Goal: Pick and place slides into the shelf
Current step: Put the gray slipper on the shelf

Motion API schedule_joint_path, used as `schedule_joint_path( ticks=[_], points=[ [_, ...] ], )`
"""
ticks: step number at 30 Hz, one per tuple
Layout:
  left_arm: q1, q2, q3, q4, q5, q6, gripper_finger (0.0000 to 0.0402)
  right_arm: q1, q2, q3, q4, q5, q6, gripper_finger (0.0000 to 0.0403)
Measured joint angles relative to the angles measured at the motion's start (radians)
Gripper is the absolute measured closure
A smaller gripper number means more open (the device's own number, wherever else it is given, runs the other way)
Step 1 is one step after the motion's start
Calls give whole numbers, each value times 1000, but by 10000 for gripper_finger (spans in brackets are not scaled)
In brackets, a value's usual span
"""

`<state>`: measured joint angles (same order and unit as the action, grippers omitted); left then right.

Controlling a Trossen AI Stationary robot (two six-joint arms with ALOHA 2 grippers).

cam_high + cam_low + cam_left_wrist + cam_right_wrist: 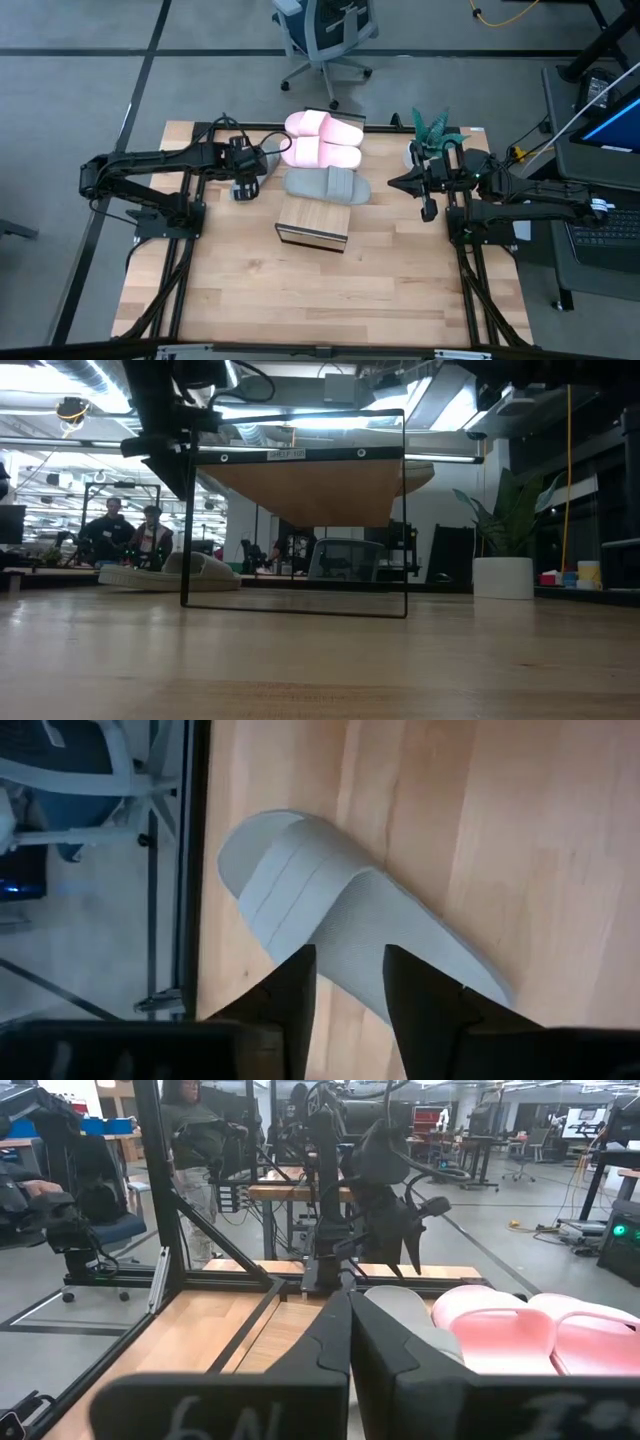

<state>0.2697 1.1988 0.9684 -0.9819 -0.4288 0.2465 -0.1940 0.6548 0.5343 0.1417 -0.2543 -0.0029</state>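
A: Where are the slides sitting?

B: Two pink slides (323, 139) are lying side by side on top of the shelf, with one grey slide (327, 185) just in front of them, near the middle of the shelf (314, 221) top. A green (436, 130) potted plant is standing at the far right by the right arm.

A: And the hands?

B: The left hand (246, 187) is hovering just left of the grey slide; its wrist camera is showing the fingers (295, 990) parted a little above the slide (330, 920), gripping nothing. The right hand (427, 208) is waiting near the right edge, fingers (325, 1342) pressed together and empty.

A: The low camera?

B: The shelf (300, 490) is looming as a frame; one slide (165, 572) is peeking out at its left post.
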Motion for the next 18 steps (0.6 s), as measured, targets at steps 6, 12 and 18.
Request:
schedule_joint_path(
  ticks=[6,12,18],
  points=[
    [0,0,-1,13,-2,-1,308,0,0,0,-1,0,-6,398],
    [0,25,-1,58,27,-39,329,0,0,0,-2,0,-29,398],
    [1,96,-1,57,20,-27,336,0,0,0,-4,0,-31,398]
  ],
)
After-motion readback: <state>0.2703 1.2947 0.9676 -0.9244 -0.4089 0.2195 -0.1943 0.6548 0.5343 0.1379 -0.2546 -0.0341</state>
